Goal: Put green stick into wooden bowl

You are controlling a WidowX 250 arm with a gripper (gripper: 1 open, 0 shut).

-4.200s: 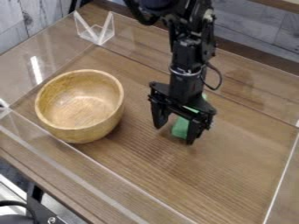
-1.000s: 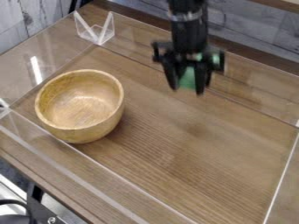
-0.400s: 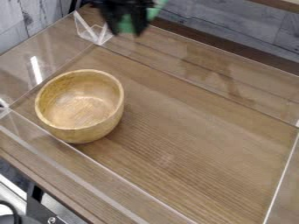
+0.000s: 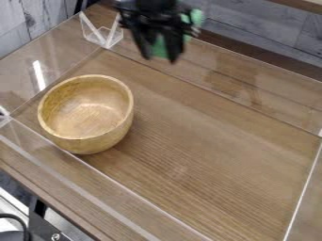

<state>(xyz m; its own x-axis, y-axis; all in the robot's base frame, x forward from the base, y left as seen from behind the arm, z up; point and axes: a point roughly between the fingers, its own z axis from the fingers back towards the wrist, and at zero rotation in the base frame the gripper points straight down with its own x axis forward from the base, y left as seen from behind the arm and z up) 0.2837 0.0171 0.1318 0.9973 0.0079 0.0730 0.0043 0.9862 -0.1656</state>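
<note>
Apparently lifted clear of the table (image 4: pixel 208 155), the gripper (image 4: pixel 161 47) is closed on the green stick (image 4: pixel 160 45), which shows blurred between its fingers at the top. The wooden bowl (image 4: pixel 86 143) stands nearer the camera, off to one side. Carrying seems the step in hand; next, the grip should swing over the bowl, lower, and let go.

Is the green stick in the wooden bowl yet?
No, the gripper has the green stick up beyond the wooden bowl, and only bare wood shows inside the bowl.
</note>
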